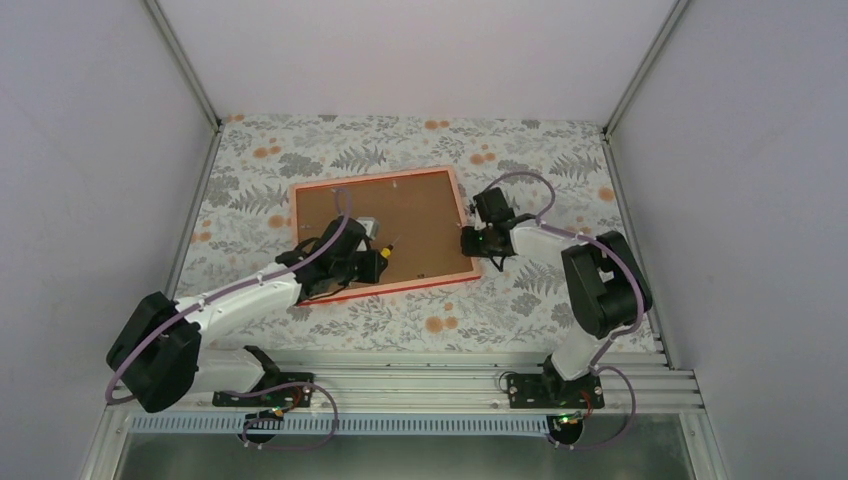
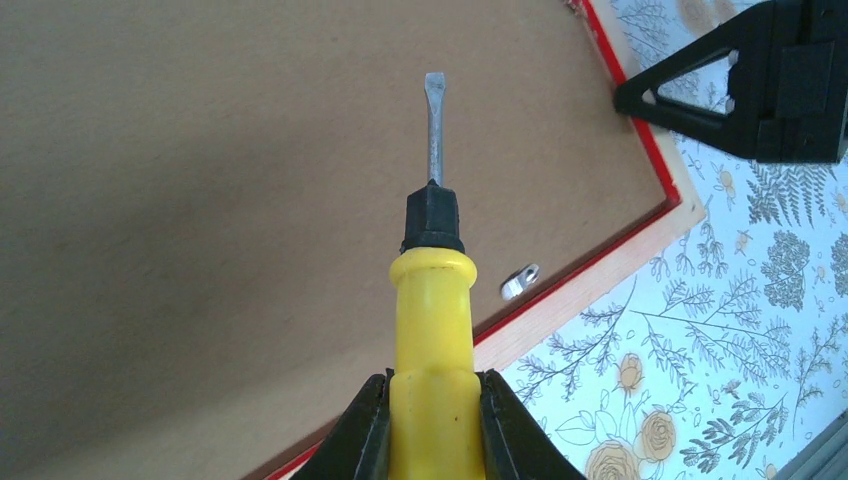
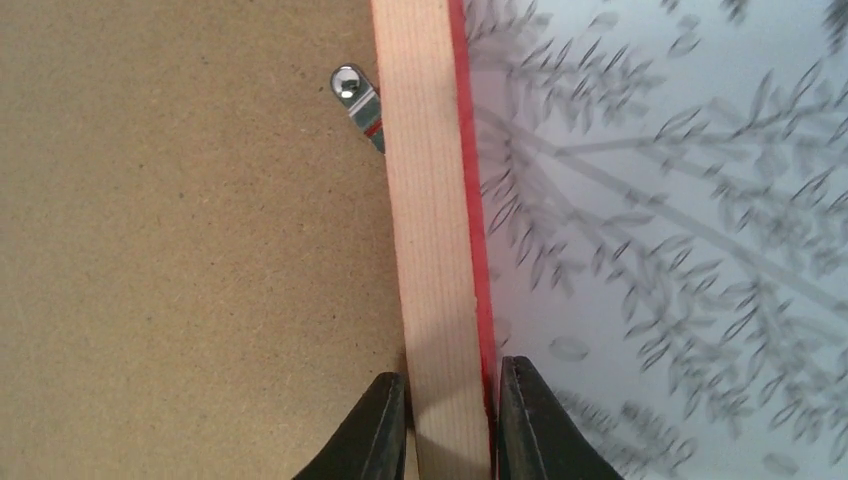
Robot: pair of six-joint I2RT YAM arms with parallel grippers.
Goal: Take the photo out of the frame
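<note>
From above, the frame (image 1: 430, 283) lies face down mid-worktop (image 1: 400, 330), backing (image 1: 420, 215) up; the photo is hidden, presumably beneath. In the left wrist view, the left pincer (image 2: 433, 420) clamps a yellow screwdriver (image 2: 433, 320) over the backing, and the metal tab (image 2: 519, 281) at five o'clock of its tip likely needs turning next. In the right wrist view, the right pincer (image 3: 452, 420) pinches the frame's rail, moving the frame along.

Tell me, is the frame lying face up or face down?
Face down: on the frame, the brown backing faces up toward the top camera; its front is hidden.

Plain white enclosure walls (image 1: 420, 50), fern-and-flower patterned tabletop (image 1: 400, 145), aluminium rail (image 1: 420, 385) along near edge
</note>
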